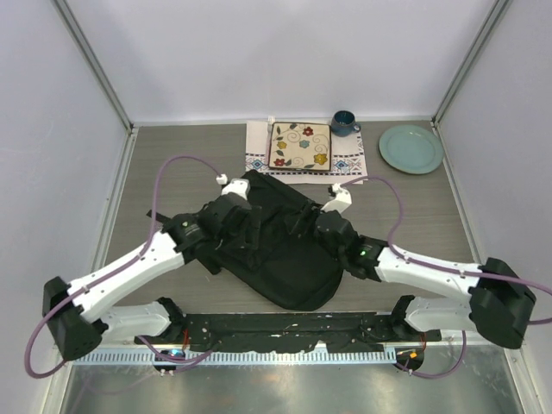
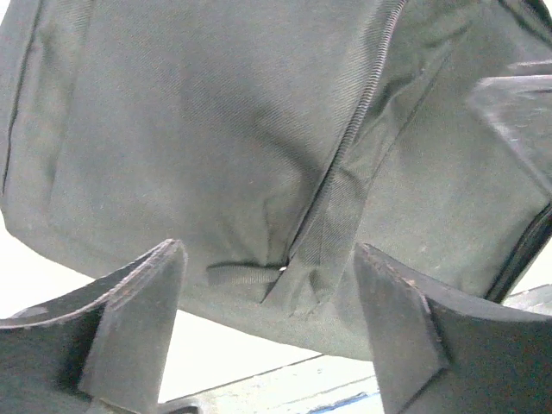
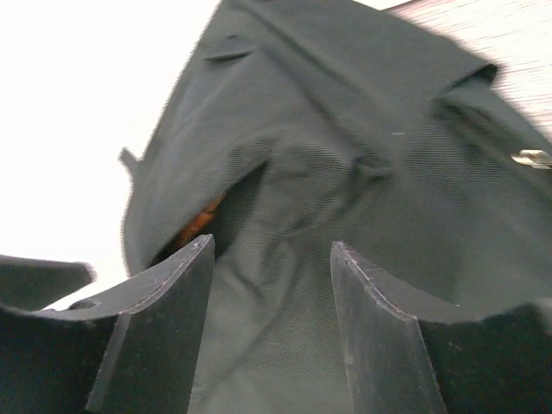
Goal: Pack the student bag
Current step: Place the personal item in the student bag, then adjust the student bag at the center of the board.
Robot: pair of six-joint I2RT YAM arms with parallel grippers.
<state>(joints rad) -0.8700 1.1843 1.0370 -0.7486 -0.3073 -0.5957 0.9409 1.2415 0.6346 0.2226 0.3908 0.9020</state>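
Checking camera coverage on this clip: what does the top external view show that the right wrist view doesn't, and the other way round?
Only the top external view: a flowered square plate on a patterned cloth, a dark blue mug and a green round plate at the far edge. Only the right wrist view: a gap in the fabric with something orange inside, and a metal zip pull. Both: the black backpack and the right gripper, its jaws apart.

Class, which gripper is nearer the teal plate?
Right. The right gripper is at the backpack's right edge, on the teal plate's side; the left gripper is at its left edge.
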